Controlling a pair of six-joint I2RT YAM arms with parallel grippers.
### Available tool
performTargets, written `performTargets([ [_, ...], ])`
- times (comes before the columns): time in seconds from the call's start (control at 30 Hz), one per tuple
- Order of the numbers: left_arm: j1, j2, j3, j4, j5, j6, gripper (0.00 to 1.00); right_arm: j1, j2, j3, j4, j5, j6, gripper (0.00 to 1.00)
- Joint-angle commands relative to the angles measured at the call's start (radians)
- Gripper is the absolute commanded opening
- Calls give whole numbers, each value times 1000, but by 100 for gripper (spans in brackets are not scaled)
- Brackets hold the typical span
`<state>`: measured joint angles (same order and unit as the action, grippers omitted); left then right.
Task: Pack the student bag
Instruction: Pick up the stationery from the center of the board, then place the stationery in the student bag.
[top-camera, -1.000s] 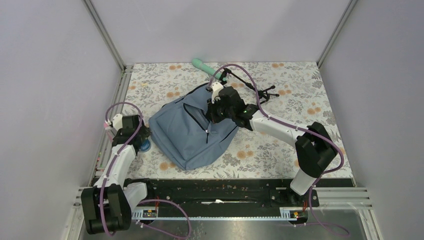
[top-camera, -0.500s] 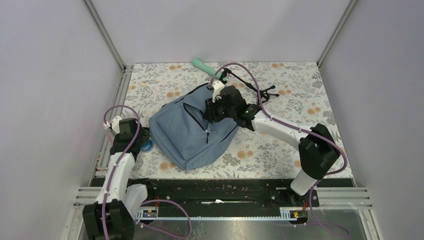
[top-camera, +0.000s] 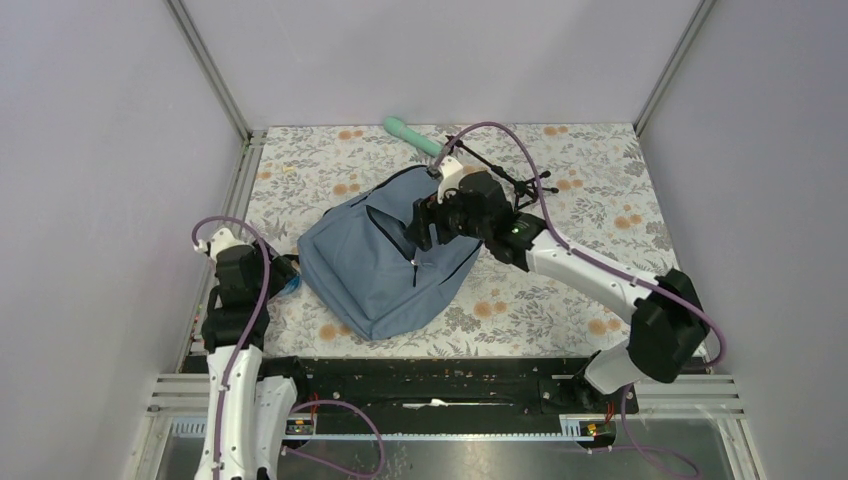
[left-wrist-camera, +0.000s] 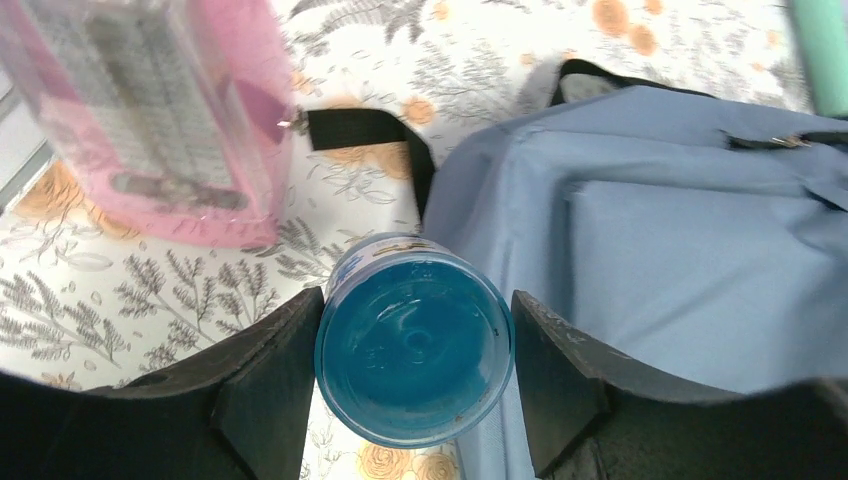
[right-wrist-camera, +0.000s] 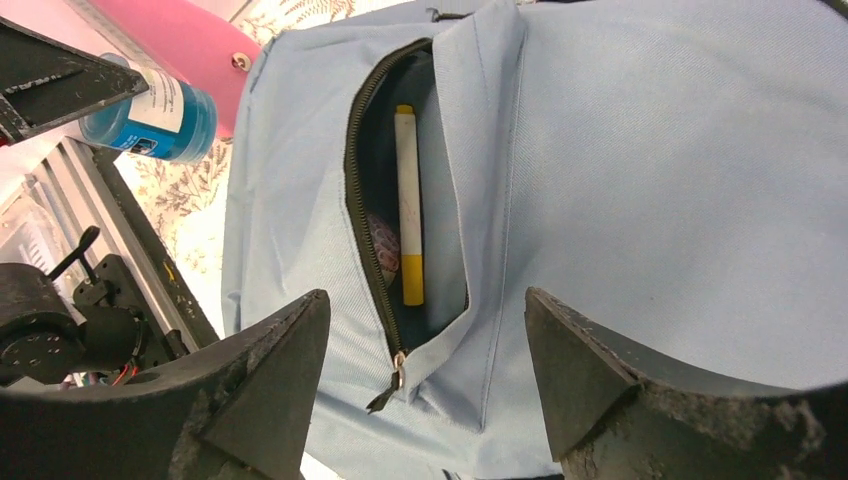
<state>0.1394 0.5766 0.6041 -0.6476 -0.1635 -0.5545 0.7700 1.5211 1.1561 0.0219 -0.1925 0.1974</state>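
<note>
The slate-blue student bag lies flat mid-table with its front pocket unzipped. Inside that pocket rests a white marker with yellow ends. My right gripper hovers open just above the pocket's lower end, near the zipper pull, holding nothing. It shows over the bag's upper right in the top view. At the bag's left edge my left gripper is shut on a blue jar, both fingers against its sides. The right wrist view shows the jar held up off the table.
A pink translucent case lies on the floral cloth just left of the jar. A teal cylinder sits at the back edge. A black wiry object lies behind the right arm. A metal rail borders the left side.
My right gripper has opened and risen higher above the pocket; the marker stays inside. My left gripper has closed on the blue jar and its arm has risen.
</note>
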Motion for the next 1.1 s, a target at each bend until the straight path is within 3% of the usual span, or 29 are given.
performTargets([
  [0.0, 6, -53, 113, 34, 152, 102, 29, -7, -105, -27, 48, 5, -27, 78],
  [0.2, 6, -32, 234, 68, 485, 207, 27, -7, -200, -56, 17, -42, 50, 80],
  [0.5, -26, 141, 415, 112, 927, 105, 26, -5, -334, -284, 373, -367, -19, 82],
  [0.8, -352, 251, 442, 202, 917, 28, 27, 45, -317, -318, 594, -494, -66, 83],
  [1.07, -439, 321, 479, 243, 976, 14, 27, 68, -309, -297, 516, -516, -144, 85],
])
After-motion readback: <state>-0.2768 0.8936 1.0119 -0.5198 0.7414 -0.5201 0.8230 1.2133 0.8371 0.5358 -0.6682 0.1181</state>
